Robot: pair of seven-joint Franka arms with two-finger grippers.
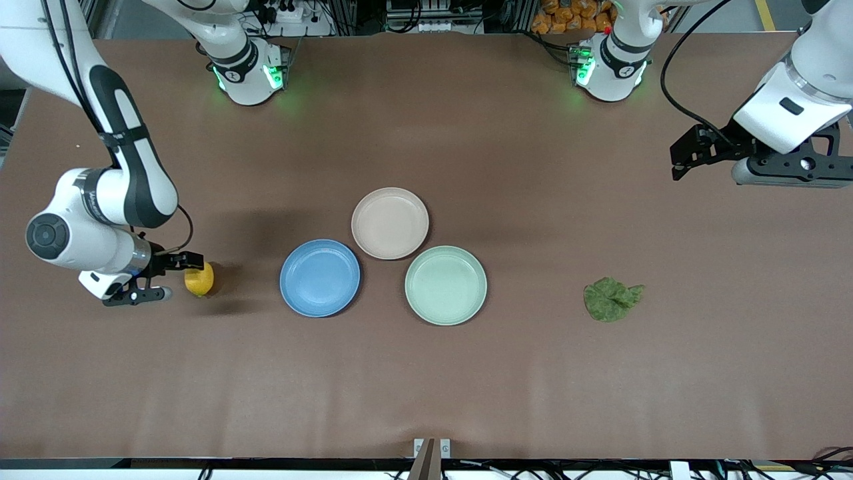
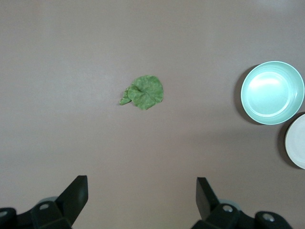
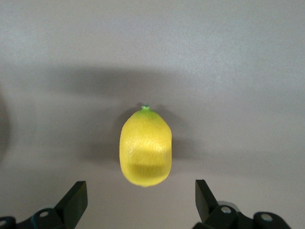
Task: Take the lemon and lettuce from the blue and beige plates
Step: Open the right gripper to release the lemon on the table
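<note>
The yellow lemon (image 1: 199, 279) (image 3: 145, 147) lies on the bare table toward the right arm's end, off any plate. My right gripper (image 1: 180, 276) (image 3: 141, 195) is low beside it and open, the fingers apart from the fruit. The wrinkled green lettuce (image 1: 612, 299) (image 2: 144, 92) lies flat on the table toward the left arm's end. My left gripper (image 1: 678, 160) (image 2: 142, 191) hangs high over that end, open and holding nothing. The blue plate (image 1: 320, 278) and the beige plate (image 1: 390, 223) sit mid-table, both bare.
A mint-green plate (image 1: 446, 285) (image 2: 272, 92) sits beside the blue and beige ones, nearer the lettuce, with nothing on it. The beige plate's rim (image 2: 298, 141) shows in the left wrist view. Brown table surface surrounds everything.
</note>
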